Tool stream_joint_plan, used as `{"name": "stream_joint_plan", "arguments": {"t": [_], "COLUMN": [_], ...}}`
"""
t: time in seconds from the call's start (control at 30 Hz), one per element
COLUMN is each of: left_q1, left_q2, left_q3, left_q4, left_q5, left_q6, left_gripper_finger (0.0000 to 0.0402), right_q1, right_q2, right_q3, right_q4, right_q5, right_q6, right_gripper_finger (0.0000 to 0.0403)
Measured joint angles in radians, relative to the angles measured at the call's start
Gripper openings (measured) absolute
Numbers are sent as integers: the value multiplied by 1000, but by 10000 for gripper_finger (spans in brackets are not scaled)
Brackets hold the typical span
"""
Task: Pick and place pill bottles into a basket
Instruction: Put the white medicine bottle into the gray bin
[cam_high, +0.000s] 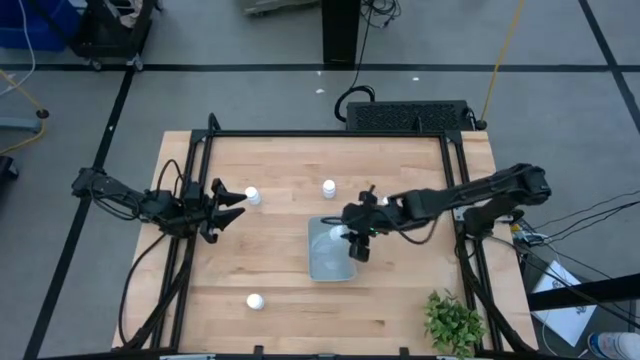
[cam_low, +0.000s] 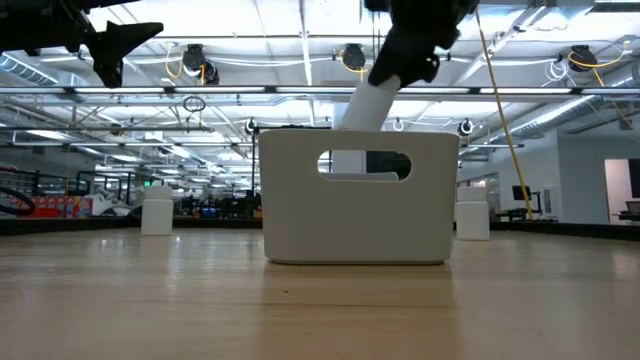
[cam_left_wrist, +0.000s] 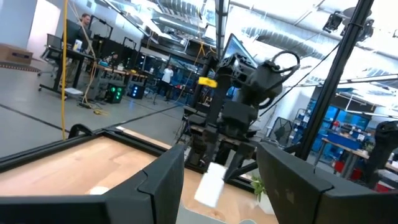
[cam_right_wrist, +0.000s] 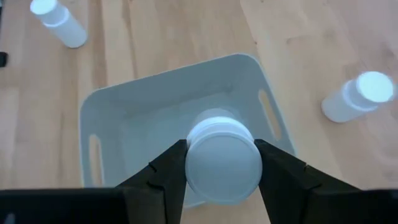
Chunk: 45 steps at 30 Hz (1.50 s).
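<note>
The basket (cam_high: 322, 262) stands at the table's middle; it also shows in the low view (cam_low: 355, 215) and the right wrist view (cam_right_wrist: 124, 106). My right gripper (cam_high: 353, 240) is above it, shut on a white pill bottle (cam_low: 365, 105). My left gripper (cam_high: 235, 203) is open and empty, raised over the table's left side, just left of a standing bottle (cam_high: 252, 196). Another bottle (cam_high: 329, 187) stands beyond the basket, and a third (cam_high: 256, 301) stands near the front edge. My right gripper pinches the bottle's upper end (cam_right_wrist: 222, 163) between its two fingers, coming from above and pointing down. The bottle hangs tilted below the fingers. Its lower end (cam_low: 345, 160) reaches below the basket's rim and shows through the handle slot; whether it touches the floor, I cannot tell.
A green plant (cam_high: 452, 322) stands at the table's near right corner. A black frame (cam_high: 330, 135) runs along the table's far and side edges. In the right wrist view two standing bottles (cam_right_wrist: 59, 22) (cam_right_wrist: 360, 96) flank the basket.
</note>
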Motion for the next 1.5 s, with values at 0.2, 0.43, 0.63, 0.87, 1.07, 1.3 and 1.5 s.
{"name": "stream_joint_plan", "arguments": {"t": [0.2,0.43,0.63,0.87,1.07,1.3,1.5], "left_q1": [0,1,1,1,1,1,1], "left_q2": [0,0,0,0,0,0,0], "left_q3": [0,0,0,0,0,0,0], "left_q4": [19,23,12,-10,-10,-10,-11], "left_q5": [0,0,11,11,12,11,11], "left_q6": [31,32,19,-7,-9,-6,-4], "left_gripper_finger": [209,209,209,209,209,209,209], "right_q1": [-65,-112,-121,-124,-126,-125,-125], "right_q2": [131,292,325,326,327,327,327], "right_q3": [161,329,321,243,182,149,140], "right_q4": [-157,-368,-373,-298,-226,-188,-166], "right_q5": [-31,-82,-103,-106,-131,-133,-158], "right_q6": [-52,-81,-85,-84,-84,-78,-83], "right_gripper_finger": [153,153,153,155,154,161,160]}}
